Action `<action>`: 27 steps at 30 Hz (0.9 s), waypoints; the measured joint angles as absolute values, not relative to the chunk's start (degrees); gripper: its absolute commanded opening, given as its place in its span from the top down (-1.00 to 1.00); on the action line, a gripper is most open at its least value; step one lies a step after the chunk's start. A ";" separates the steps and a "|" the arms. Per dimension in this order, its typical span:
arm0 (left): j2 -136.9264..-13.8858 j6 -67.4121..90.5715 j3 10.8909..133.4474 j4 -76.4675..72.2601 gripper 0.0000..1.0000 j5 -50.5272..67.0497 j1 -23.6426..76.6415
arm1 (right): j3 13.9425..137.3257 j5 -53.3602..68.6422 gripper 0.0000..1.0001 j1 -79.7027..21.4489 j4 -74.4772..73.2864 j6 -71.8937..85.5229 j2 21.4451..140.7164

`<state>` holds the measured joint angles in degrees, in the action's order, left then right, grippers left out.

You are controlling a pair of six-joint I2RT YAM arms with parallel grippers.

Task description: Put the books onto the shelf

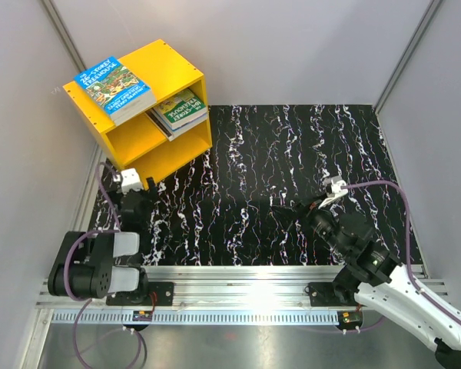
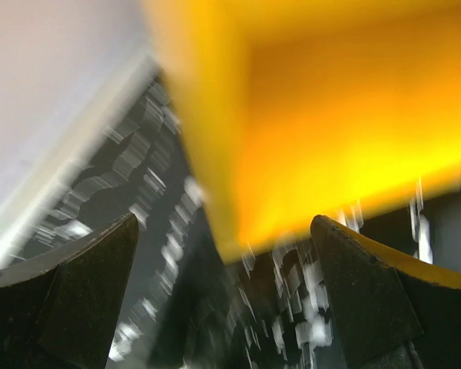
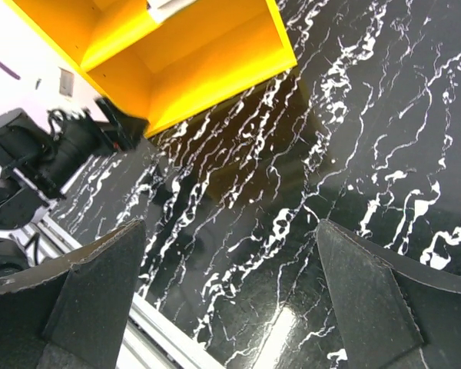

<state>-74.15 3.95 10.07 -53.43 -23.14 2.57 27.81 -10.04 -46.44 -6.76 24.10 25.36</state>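
Yellow shelf point(image 1: 171, 63) at the table's point(image 1: 292, 138) 10 o'clock: one book point(image 1: 113, 88) on top, more books point(image 1: 180, 112) on its middle board. Left gripper point(image 2: 224, 231) just at its 6 o'clock, right gripper point(image 3: 230, 231) toward 4 o'clock; both jaws wide, empty.

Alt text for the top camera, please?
Yellow shelf at the table's far left holds one book on top and more books on its middle board. Both grippers are open and empty: left gripper by the shelf, right gripper mid-table.
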 measured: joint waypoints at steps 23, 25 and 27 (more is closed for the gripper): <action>-76.18 -1.69 8.99 -58.35 -0.97 -12.08 2.98 | 27.77 -5.21 -1.00 -46.44 -5.26 30.50 26.26; -76.18 -1.67 8.99 -58.35 -0.97 -12.08 2.98 | 27.51 -5.21 -0.99 -46.44 -4.99 30.50 25.06; -76.18 -1.65 8.99 -58.35 -0.97 -12.08 2.98 | 27.51 -5.23 -0.99 -46.44 -4.82 30.55 25.19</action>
<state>-76.18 -1.65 8.99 -58.35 -12.08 2.98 27.51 -5.23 -46.44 -4.82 30.55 25.19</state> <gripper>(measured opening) 0.984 0.994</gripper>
